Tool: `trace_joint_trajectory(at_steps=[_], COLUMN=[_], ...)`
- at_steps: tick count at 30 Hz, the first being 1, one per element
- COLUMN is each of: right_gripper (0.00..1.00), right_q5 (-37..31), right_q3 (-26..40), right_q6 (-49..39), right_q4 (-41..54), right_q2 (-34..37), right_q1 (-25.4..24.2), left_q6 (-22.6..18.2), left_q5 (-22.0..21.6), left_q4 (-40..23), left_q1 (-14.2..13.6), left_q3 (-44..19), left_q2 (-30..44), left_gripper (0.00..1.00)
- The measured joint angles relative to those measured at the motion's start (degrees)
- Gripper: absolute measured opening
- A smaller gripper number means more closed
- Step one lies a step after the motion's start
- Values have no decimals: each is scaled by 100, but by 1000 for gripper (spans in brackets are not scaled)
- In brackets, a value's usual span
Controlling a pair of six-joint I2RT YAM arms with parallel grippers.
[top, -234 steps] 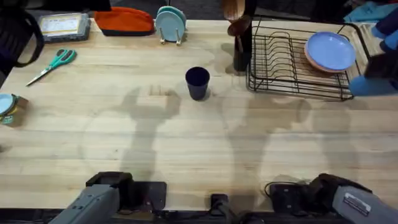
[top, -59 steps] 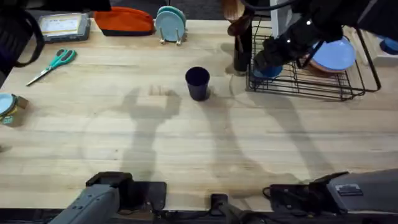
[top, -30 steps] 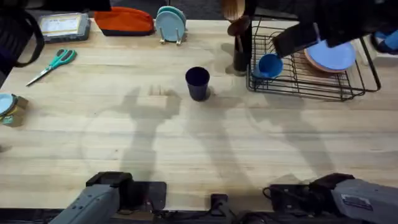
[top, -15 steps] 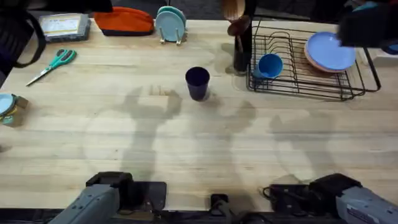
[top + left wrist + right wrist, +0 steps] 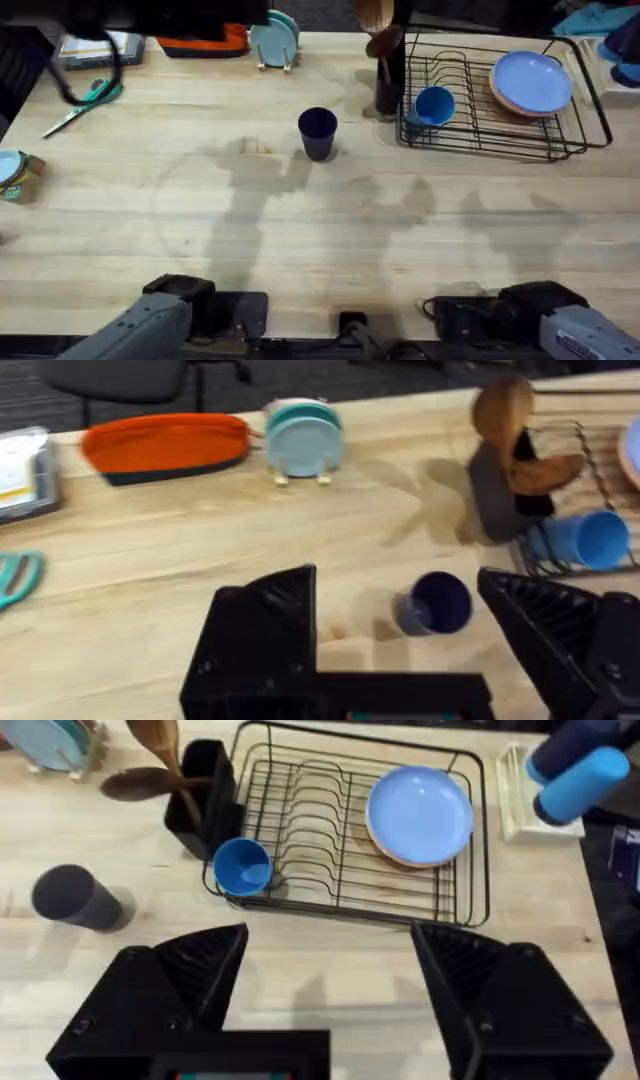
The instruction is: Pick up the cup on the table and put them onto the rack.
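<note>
The bright blue plastic cup [image 5: 434, 105] now lies inside the black wire rack [image 5: 505, 140], released. The right hand [image 5: 330, 985] has withdrawn, wide open and empty. The left hand [image 5: 400, 650], also wide open, is now moving toward the dark navy cup [image 5: 317, 133] left of the rack.

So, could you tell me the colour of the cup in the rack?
Bright blue cup; right wrist view.

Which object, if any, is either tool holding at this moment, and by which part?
Nothing is held. Both the left tool and the right tool are open and empty; the navy cup stands free on the table.
</note>
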State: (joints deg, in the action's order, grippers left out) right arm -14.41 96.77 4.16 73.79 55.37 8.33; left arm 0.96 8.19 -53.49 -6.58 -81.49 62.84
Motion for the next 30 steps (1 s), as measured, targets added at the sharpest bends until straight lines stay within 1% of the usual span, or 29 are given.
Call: trace_joint_trajectory(at_steps=[5, 8, 13, 16, 18, 22, 30], right_gripper=[994, 994, 994, 994, 994, 994, 994], right_q5=[-19, -30, -39, -42, -56, -81, -83], right_q3=[0, 0, 0, 0, 0, 0, 0], right_q6=[13, 13, 13, 13, 13, 13, 13], right_q4=[1, 1, 1, 1, 1, 1, 1], right_q2=[3, 3, 3, 3, 3, 3, 3], right_q1=[-36, -38, -38, -38, -38, -38, -38], left_q6=[347, 648, 1069, 1303, 1458, 1658, 1861], left_q5=[14, 1, -18, -125, -259, -515, -713], left_q4=[-174, -335, -382, -526, -719, -1030, -959], left_q1=[-484, -714, -1107, -1294, -1365, -1413, -1417], left_q3=[0, 0, 0, 0, 0, 0, 0], left_q2=[297, 559, 1084, 1403, 1605, 2002, 2504], left_gripper=[995, 995, 995, 995, 995, 995, 995])
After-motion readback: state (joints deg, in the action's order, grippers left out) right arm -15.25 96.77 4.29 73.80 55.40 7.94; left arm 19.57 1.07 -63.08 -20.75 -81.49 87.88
